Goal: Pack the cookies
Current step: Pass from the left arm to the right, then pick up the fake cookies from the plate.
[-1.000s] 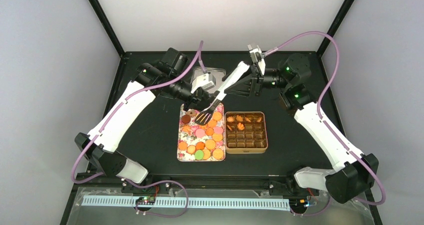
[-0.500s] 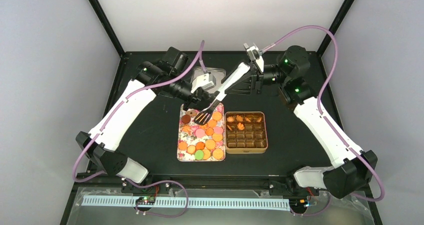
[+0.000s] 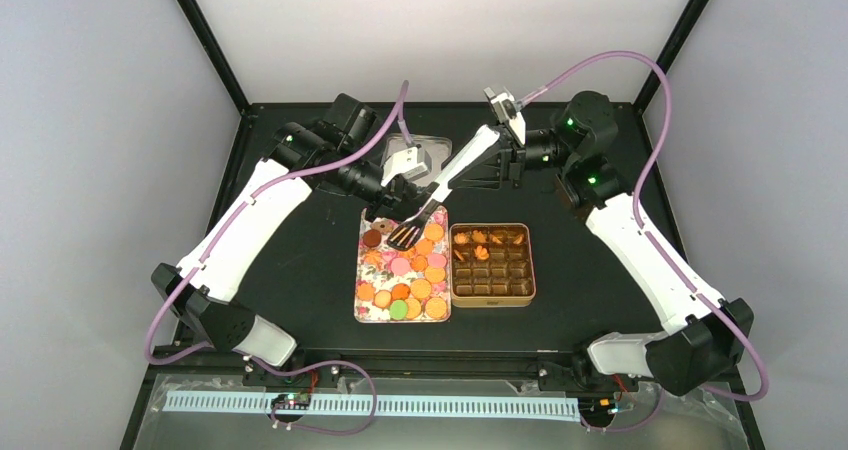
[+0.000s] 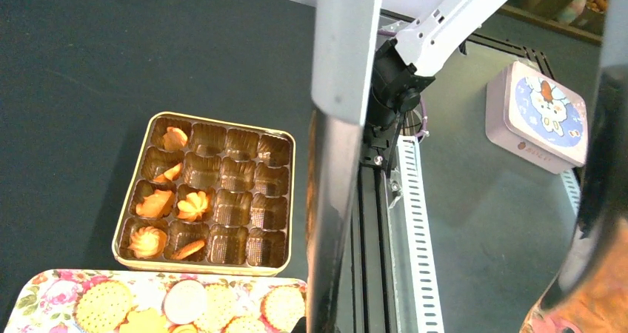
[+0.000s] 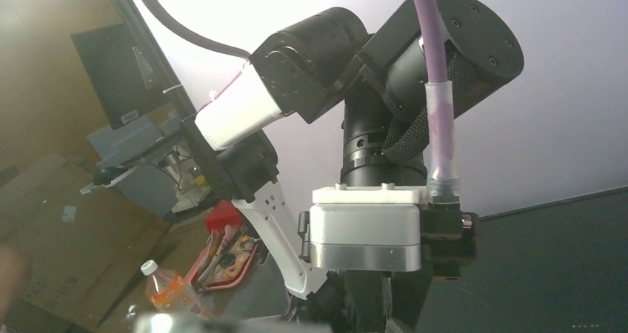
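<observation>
Six orange cookies [image 4: 154,203] sat in the tin [image 3: 491,303], and many more lay on the floral tray [image 3: 358,292] just below the left gripper [image 3: 393,198]!

The right gripper was at a white-handled spatula [image 3: 455,170]. The spatula's slotted head rested over the tray's cookies at the end nearest the left gripper. The six packed cookies filled compartments along the tin's edge closest to both grippers, and the other compartments showed bare brown. Tin and tray stood just beside each other on the dark counter [image 3: 300,260], with the tin on the right gripper's side. The right gripper [image 3: 495,170] hovered near the upper end of the spatula handle, well above the tin. Its fingers were lost against the dark counter, so I could not tell whether it was released or clenched. The left gripper was open and empty.
</observation>
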Tool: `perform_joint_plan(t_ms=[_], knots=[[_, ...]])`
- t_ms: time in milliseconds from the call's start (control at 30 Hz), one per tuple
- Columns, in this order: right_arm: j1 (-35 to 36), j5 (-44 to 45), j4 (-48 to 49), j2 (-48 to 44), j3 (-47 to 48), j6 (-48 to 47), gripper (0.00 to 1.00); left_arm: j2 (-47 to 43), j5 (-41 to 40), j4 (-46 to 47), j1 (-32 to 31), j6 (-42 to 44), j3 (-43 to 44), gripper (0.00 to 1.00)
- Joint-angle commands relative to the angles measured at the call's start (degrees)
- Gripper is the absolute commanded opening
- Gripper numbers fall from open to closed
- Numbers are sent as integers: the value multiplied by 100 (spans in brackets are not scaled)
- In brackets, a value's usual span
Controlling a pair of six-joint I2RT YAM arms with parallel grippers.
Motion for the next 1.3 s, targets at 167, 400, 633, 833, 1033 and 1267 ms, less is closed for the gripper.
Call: perform_joint_plan(t_ms=[167,400,633,833,1033,1267], knots=[[96,-90,138,188,-7,203,41,73,156,-81,-5,130,346,2],[101,-121,208,179,-37,308,28,101,-50,-57,-1,184,258,1],[105,255,513,-96,-496,340,21,177,-843,113,0,144,244,8],[105,1181,310,-722,-1132,-448,11,199,-1513,127,8,-44,424,61],[105,1911,-347,-985,-1314,-1199,9,189,-1785,-67,88,23,385,77],[105,2328,-283,-1170,-1632,-1366,9,104,-1993,-341,460,324,-9,87]])
